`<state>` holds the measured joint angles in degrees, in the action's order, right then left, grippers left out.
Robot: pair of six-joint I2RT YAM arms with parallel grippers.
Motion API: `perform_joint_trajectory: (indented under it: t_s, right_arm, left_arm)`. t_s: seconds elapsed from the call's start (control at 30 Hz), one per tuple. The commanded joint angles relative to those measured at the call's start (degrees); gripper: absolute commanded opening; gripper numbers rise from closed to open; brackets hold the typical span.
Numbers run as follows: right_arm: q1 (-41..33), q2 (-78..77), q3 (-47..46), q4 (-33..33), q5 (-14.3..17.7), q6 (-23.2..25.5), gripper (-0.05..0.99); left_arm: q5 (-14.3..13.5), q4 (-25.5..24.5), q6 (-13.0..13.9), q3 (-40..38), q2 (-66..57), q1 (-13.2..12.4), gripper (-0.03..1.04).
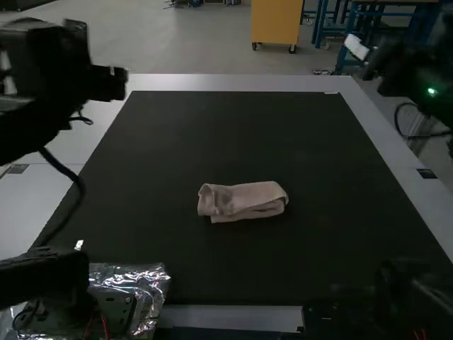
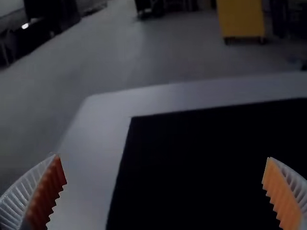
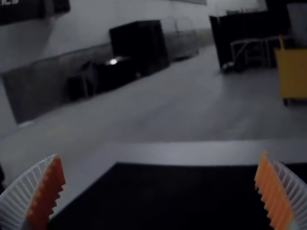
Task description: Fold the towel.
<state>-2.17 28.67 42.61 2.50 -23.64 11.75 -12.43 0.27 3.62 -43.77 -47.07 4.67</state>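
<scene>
Towel (image 1: 244,200), well apart from right pincer (image 1: 357,47)

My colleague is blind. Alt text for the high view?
A small pinkish towel, folded into a compact bundle, lies near the middle of a black mat on a pale table. The left arm and right arm stand at either side, clear of it.

cut-off pale lettering (image 3: 8,2), dark object (image 3: 31,13), not clearly legible

A robotics lab or workshop, two dark robot arms (image 1: 49,78) at a pale-edged table (image 1: 233,82), red wires (image 1: 105,327) beside an arm's base, a wide grey floor (image 3: 192,110), a yellow cabinet (image 3: 293,74) on casters.
</scene>
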Motion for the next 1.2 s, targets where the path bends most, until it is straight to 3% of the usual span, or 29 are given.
perform_joint_trajectory:
  t_s: [0.0,0.23,0.47,0.63,0.73,0.77,0.83,0.9,1.0,1.1,1.17]
  right_arm:
    - [2.00,-7.31,-0.69,-1.18,0.79,3.11,0.91]
    - [2.88,-21.02,-1.83,-7.42,1.23,7.76,0.91]
    - [5.34,-28.58,-0.95,-13.93,2.11,6.62,0.91]
    - [5.87,-28.67,0.10,-14.90,7.99,3.46,0.91]
    - [5.78,-28.58,-2.97,-12.17,14.41,-5.16,0.91]
    - [5.87,-28.58,-4.64,-10.59,15.38,-7.53,0.91]
    - [5.87,-28.58,-9.83,-6.02,17.57,-7.88,0.91]
    - [5.78,-28.58,-16.51,1.98,19.33,-9.38,0.91]
    - [5.78,-28.58,-24.33,9.01,18.89,-10.08,0.91]
    - [5.78,-28.58,-29.43,10.42,17.75,-9.90,0.91]
    - [5.78,-28.58,-31.89,10.42,16.17,-9.90,0.91]
  left_arm:
    - [0.82,0.08,0.87,0.53,6.73,-1.59,0.97]
    - [3.64,-4.14,0.95,4.22,22.55,-4.40,0.97]
    - [3.64,-8.53,0.87,8.52,39.86,-4.84,0.97]
    - [3.99,-11.52,0.60,10.28,46.98,-4.58,0.97]
    - [5.57,-12.31,-0.19,11.07,47.07,-4.58,0.97]
    - [6.19,-10.82,-1.24,12.04,47.07,-4.58,0.97]
    - [8.29,-2.38,-1.16,16.52,47.07,-4.31,0.97]
    - [13.04,7.72,-1.07,22.41,47.07,-4.31,0.97]
    - [18.05,19.50,-1.33,31.82,47.07,-4.40,0.97]
    - [23.41,20.47,-1.68,37.62,47.07,-4.31,0.97]
    - [24.47,19.41,-5.81,39.02,47.07,-4.31,0.97]
